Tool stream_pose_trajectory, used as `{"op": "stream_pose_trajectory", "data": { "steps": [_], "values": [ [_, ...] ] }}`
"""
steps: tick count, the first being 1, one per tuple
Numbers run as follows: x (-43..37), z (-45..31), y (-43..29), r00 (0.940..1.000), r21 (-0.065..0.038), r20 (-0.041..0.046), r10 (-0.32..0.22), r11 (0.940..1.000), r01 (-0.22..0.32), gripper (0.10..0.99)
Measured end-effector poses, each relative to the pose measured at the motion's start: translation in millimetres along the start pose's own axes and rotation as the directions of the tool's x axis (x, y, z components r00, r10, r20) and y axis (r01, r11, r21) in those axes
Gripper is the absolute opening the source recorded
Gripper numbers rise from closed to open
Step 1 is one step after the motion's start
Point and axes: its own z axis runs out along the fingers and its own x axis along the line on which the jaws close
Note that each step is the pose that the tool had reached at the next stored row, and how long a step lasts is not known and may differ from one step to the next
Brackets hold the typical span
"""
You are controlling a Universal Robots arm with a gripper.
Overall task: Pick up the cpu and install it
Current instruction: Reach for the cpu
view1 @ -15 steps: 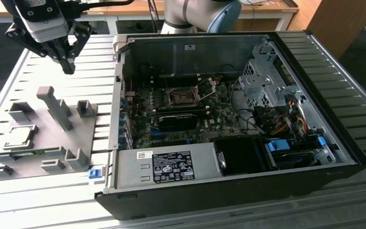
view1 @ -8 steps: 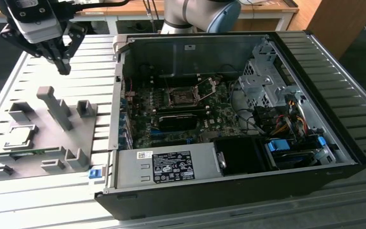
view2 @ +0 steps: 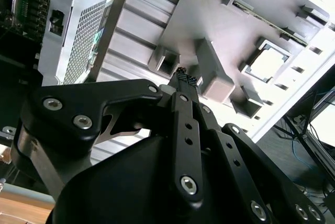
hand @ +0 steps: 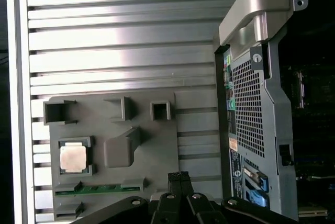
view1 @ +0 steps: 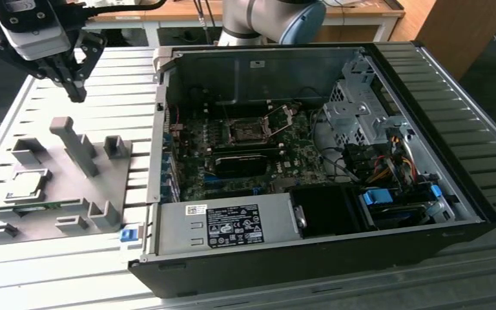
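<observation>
The cpu (view1: pixel 26 184) is a small silvery square lying flat in a framed pocket of the grey tray (view1: pixel 132 177), at the exterior view's left. It also appears in both wrist views, as cpu (hand: pixel 73 157) and cpu (view2: pixel 268 63). My gripper (view1: pixel 74 92) hangs high above the tray's far end, well clear of the cpu, with its fingertips (hand: pixel 180 178) pressed together and nothing between them. The dark socket (view1: pixel 246 132) with its metal frame raised sits on the motherboard inside the open computer case (view1: pixel 454 135).
A thin green memory stick (hand: pixel 99 189) lies in a tray slot beside the cpu. Upright grey posts (view1: pixel 77 145) rise from the tray. The case's power supply (view1: pixel 227 226) and wall (view1: pixel 160 129) stand close to the tray's right edge. Slatted table (view1: pixel 119 77) lies all around.
</observation>
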Motion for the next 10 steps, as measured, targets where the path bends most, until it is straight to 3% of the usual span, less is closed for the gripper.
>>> {"op": "stream_pose_trajectory", "data": {
  "steps": [10],
  "values": [
    [15.4, 1.1, -1.2, 1.0000, 0.000, -0.0002, 0.000, 1.0000, 0.000, 0.106]
  ]
}}
